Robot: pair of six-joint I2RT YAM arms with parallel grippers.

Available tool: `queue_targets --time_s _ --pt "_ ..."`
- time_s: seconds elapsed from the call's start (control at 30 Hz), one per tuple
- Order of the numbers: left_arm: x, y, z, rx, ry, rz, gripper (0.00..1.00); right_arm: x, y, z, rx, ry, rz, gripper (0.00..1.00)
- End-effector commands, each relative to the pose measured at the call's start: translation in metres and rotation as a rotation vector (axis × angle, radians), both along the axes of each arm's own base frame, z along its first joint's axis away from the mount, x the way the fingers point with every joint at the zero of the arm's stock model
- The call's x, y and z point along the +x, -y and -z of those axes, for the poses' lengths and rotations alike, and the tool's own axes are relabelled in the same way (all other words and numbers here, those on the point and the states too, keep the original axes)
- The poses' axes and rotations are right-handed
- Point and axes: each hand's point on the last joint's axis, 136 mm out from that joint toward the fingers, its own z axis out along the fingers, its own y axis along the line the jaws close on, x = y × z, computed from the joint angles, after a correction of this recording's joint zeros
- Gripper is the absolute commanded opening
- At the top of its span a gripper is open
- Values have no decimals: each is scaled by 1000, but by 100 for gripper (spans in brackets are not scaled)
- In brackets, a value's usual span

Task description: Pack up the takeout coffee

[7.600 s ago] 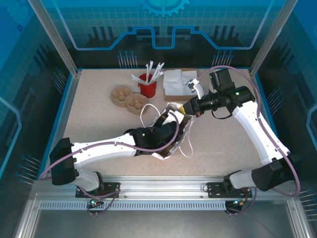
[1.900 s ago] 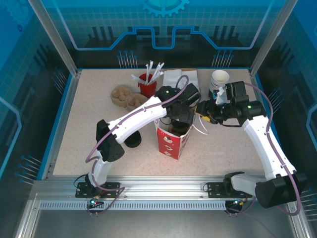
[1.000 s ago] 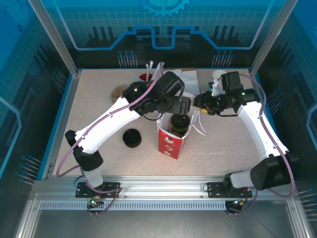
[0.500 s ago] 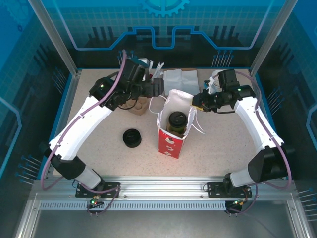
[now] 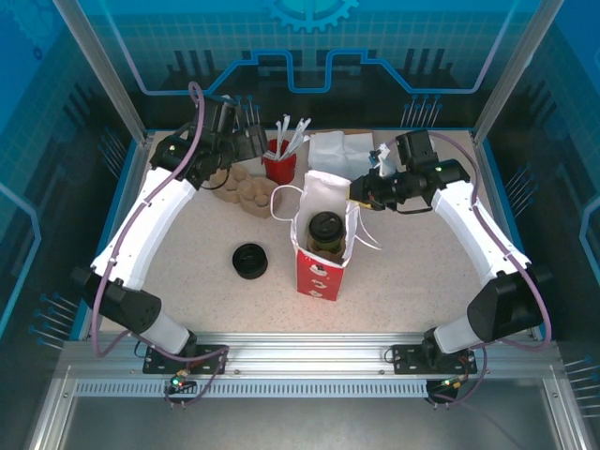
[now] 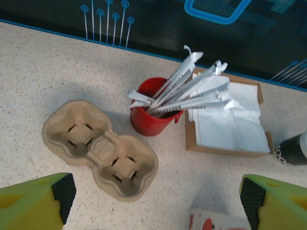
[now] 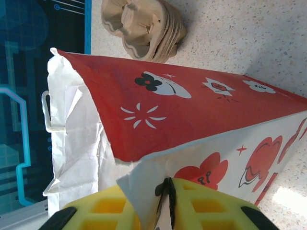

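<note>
**Blue glowy booth, speckled worktop**

So the whole thing sits in a boxed-in cell. The worktop (image 5: 187,272) is a beige speckled slab with thin blue trim (image 5: 128,187) along its left, right and far edges. Behind it is a back panel (image 5: 309,42), see-through blue with circuit lines and a gear printed on it, and the side panels (image 5: 42,197) match. Two slanted aluminium posts (image 5: 98,70) rise from the far corners. A metal rail (image 5: 309,349) runs along the near edge. Light is bright and even, shadows soft.
</note>
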Motion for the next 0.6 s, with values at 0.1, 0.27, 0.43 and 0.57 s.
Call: queue_targets --time_s 0.1,0.27,0.43,0.57 --pt "38 22 13 -9 54 95 90 -1 -8 -21 27 37 -47 31" --pt "68 34 26 41 95 164 89 -8 4 -34 8 58 -62 37" --pt "99 40 46 79 67 184 85 -19 27 -50 -5 102 -39 39" --pt "123 45 63 84 42 176 81 -34 45 -57 -10 127 -8 39"
